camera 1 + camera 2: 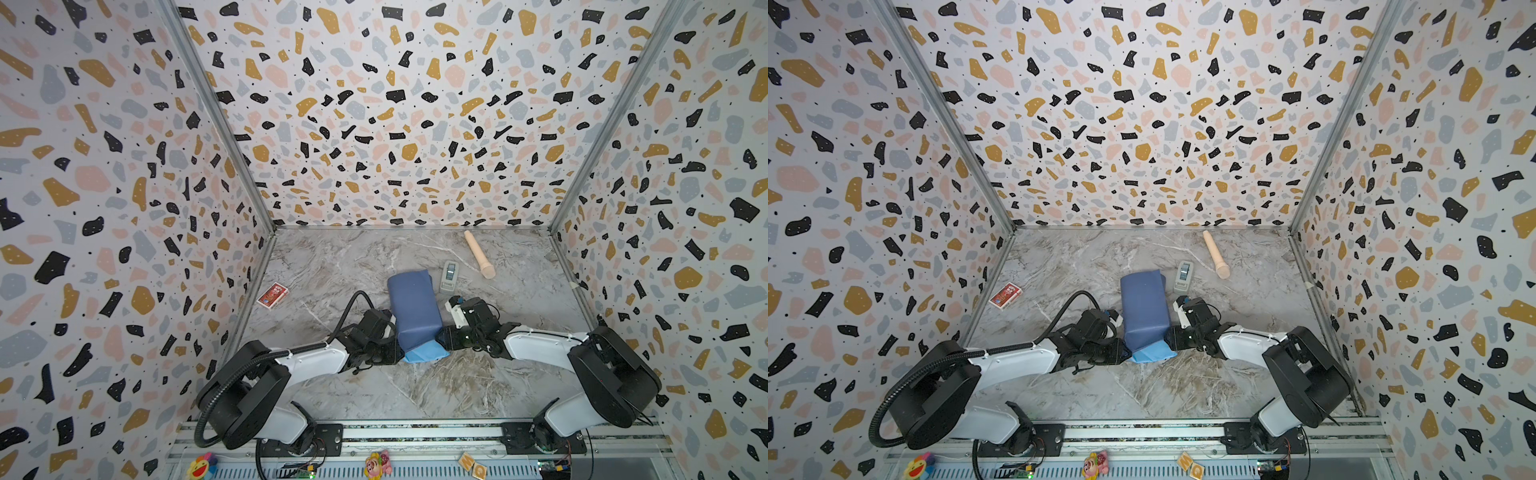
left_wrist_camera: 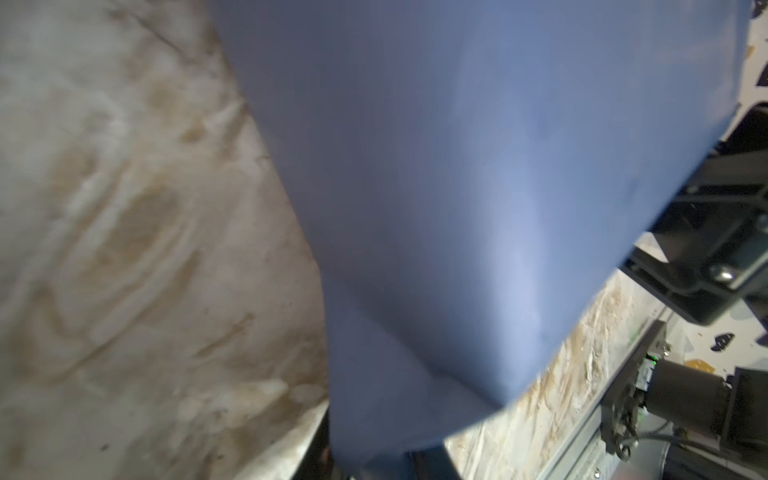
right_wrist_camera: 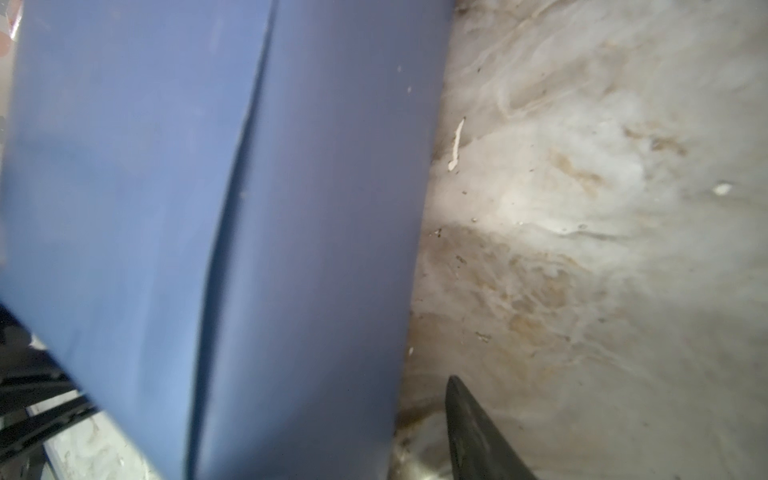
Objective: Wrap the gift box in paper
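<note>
Terrazzo-speckled walls (image 1: 395, 124) close in on three sides of a marble-patterned surface (image 1: 436, 395). The paper (image 1: 415, 307) lies near its middle in both top views, folded into a long, soft-edged bundle. Its dull, darker blue face is turned outward. The gift box does not show anywhere; whatever the sheet encloses is fully covered.

The bundle's long axis runs from near to far, with the far end leaning slightly left. At the near end a lighter sky-blue flap (image 1: 426, 353) spills flat onto the surface. In the right wrist view a long seam (image 3: 237, 187) runs the length of the paper (image 3: 124, 208), where one layer overlaps another. In the left wrist view the sheet (image 2: 457, 187) fills most of the frame, smooth and gently bulged.

The left gripper (image 1: 395, 351) presses against the bundle's near-left corner, and the right gripper (image 1: 444, 334) sits at its near-right side. I cannot tell whether the left fingers are pinching or parted, since the paper hides them. On the right, one dark finger (image 3: 473, 432) shows beside the paper over bare surface, its partner is hidden, and the gripper is about half open.

A red card pack (image 1: 272, 295) lies well to the left. A grey handheld device (image 1: 449, 275) stands just right of the bundle's far end. A pale beige rod (image 1: 479, 254) lies beyond the device, to the far right.
</note>
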You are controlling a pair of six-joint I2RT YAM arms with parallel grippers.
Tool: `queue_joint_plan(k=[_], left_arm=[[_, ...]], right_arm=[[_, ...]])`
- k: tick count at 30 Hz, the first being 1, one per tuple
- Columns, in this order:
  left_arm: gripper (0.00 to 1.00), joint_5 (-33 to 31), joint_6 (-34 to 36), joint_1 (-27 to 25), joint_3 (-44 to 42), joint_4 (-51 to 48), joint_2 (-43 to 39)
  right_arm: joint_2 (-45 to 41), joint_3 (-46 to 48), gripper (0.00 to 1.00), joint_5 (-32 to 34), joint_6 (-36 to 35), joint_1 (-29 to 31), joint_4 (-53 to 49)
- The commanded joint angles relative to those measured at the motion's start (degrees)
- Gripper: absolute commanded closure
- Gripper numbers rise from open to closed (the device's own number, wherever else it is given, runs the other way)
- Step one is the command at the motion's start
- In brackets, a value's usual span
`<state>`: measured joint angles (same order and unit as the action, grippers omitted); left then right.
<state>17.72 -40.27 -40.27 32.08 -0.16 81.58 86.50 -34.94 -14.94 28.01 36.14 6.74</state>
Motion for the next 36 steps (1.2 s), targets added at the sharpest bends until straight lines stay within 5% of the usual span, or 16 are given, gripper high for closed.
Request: queue_joint_plan(k=[1,5,11,15,24,36], left_arm=[[0.81,-3.3,0.0,-0.3,1.5,-2.9,1.3],[0.80,-1.5,-1.9,-0.6,1.2,-0.7,0.8],[0.45,-1.6,2.1,-1.1,-2.4,-0.1,-4.6],[0.35,-6.8,5.6,-4.3,-7.1,3.2,-9.8],[0.48,-16.1,14.5,-8.6,-9.8,10.5,-10.3],[0.61,-14.7,18.6,-10.0,-13.0,18.5,-8.3]], right_arm=[[-2.0,0.0,0.48,0.1,0.2,0.3,-0.3],[-2.6,0.1,0.47,-0.3,0.2,0.3,-0.5],[-5.4,0.0,0.46,-1.8,-0.6,0.2,-2.3],[-5.8,-0.3,0.46,-2.1,-1.5,0.0,-3.0],[-5.1,0.2,0.45,-3.4,-0.9,-0.2,-1.8],[-4.6,0.0,0.45,-3.9,-1.2,-1.0,-2.3]])
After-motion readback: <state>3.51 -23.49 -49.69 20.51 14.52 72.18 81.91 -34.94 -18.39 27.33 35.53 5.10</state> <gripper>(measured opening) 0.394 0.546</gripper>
